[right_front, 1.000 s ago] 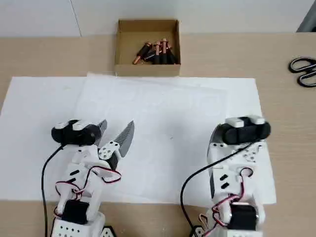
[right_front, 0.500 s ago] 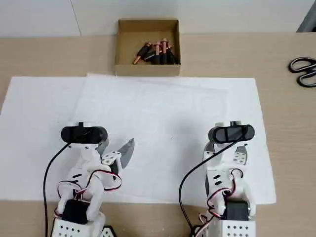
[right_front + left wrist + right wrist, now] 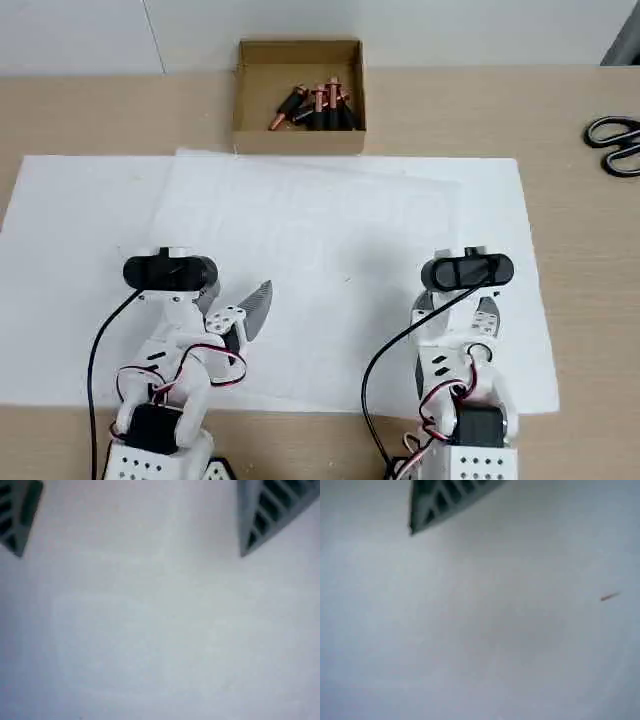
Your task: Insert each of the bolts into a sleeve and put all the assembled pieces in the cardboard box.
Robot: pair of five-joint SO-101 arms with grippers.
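The cardboard box (image 3: 252, 95) stands at the table's far edge, near the middle. In it lie several black sleeves with copper bolts (image 3: 318, 106), heaped together. My left gripper (image 3: 232, 302) is folded back at the near left over the white paper, far from the box. It is open, and its two ribbed grey fingers (image 3: 260, 515) stand wide apart with nothing between them. My right gripper (image 3: 455, 305) is folded back at the near right, also low over the paper, with its grey ribbed tip (image 3: 435, 507) just above the sheet.
A large white paper sheet (image 3: 330, 230) covers the middle of the wooden table (image 3: 100, 110). Black-handled scissors (image 3: 615, 145) lie at the far right edge. A tiny dark speck (image 3: 610, 596) sits on the paper.
Both arms have shifted only a little since one second ago. They have kept still for the last half second. The left gripper has stayed open.
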